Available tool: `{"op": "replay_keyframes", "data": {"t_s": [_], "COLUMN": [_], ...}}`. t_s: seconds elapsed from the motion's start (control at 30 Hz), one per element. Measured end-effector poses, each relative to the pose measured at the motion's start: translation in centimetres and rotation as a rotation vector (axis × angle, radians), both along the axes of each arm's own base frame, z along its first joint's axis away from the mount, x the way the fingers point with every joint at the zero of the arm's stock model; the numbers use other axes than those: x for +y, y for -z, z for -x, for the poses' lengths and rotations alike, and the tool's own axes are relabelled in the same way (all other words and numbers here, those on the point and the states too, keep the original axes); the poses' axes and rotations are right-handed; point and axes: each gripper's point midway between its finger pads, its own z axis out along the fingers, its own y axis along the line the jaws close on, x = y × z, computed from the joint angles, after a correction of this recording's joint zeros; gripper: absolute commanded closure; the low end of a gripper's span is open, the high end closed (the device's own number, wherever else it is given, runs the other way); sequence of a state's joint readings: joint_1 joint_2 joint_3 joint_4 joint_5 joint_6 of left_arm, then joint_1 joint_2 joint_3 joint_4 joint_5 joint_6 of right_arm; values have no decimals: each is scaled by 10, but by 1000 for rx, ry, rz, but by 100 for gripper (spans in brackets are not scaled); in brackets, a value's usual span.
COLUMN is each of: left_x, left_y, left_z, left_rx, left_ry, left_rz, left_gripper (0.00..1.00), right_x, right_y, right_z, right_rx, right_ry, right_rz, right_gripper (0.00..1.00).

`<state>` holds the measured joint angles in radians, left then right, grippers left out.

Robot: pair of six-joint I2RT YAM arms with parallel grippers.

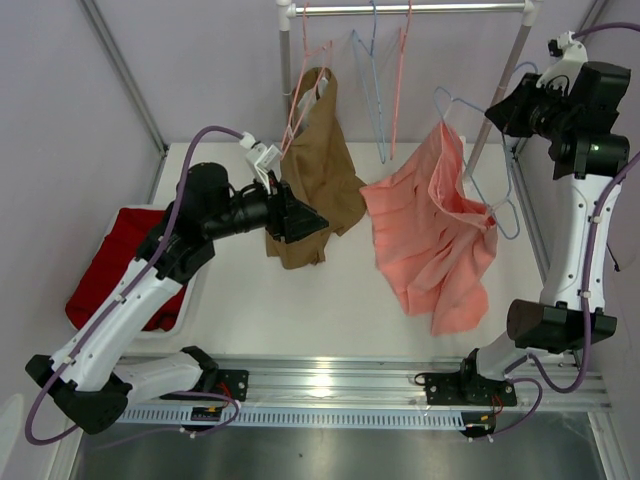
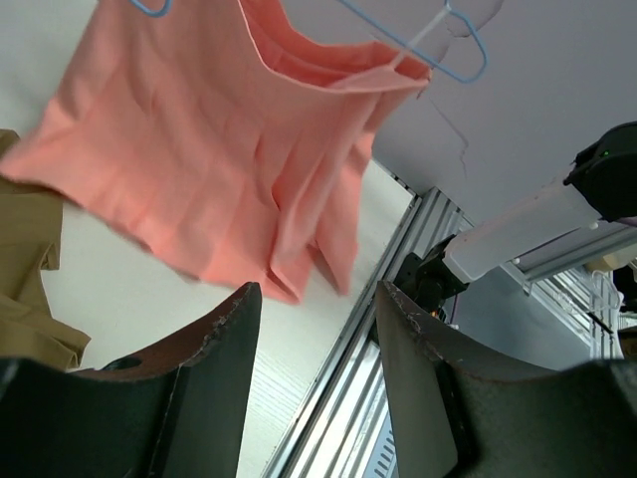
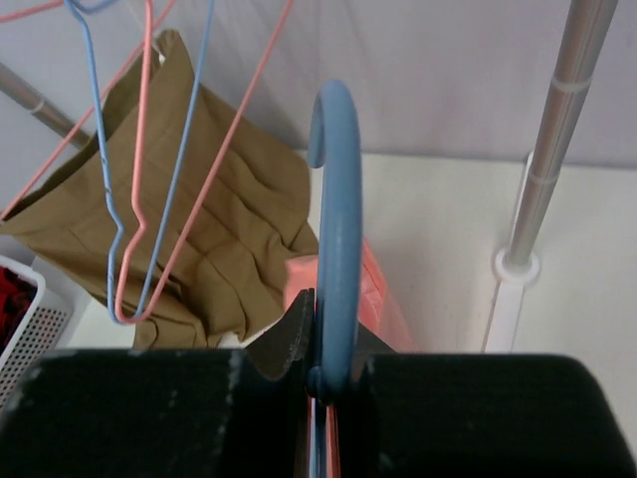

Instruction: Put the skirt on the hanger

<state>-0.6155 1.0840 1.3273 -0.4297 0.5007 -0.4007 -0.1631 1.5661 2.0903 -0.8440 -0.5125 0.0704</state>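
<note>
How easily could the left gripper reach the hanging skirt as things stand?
Probably yes, easily: the left gripper is open and faces the skirt, with nothing between them; the brown garment hangs off to the side.

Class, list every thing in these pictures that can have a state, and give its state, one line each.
hanger, off the rail, hook clamped in the right gripper
skirt, hanging from the hanger, lopsided
right gripper, shut on the hanger's hook
left gripper, open, empty
brown garment, hung on a pink hanger at the rail
dark red cloth, heaped in the white basket
</note>
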Motion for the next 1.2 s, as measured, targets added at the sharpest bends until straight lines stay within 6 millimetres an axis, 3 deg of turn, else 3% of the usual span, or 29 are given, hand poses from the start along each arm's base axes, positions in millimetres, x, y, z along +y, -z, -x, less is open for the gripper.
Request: {"op": "replay_keyframes", "data": {"t_s": [0.37, 0.53, 0.87, 1.07, 1.2], "left_x": [-1, -3, -10, -14, -15], "left_y": [4, 7, 22, 32, 35], "left_z": [0, -2, -12, -19, -21], "left_rx": [10, 19, 56, 78, 86], "left_ry": [4, 7, 6, 3, 4], "left_rz": [-6, -12, -39, -56, -62], "left_gripper": [47, 47, 48, 48, 48], "right_x": [-2, 1, 13, 10, 13], "right_y": [-56, -69, -46, -40, -49], "right_z": [-47, -83, -160, -174, -176], "right_rx": [-275, -346, -378, -389, -428], "right_ry": [-16, -14, -10, 15, 20], "right_rz": [8, 9, -11, -21, -19], "right_gripper": [100, 100, 100, 100, 100]}}
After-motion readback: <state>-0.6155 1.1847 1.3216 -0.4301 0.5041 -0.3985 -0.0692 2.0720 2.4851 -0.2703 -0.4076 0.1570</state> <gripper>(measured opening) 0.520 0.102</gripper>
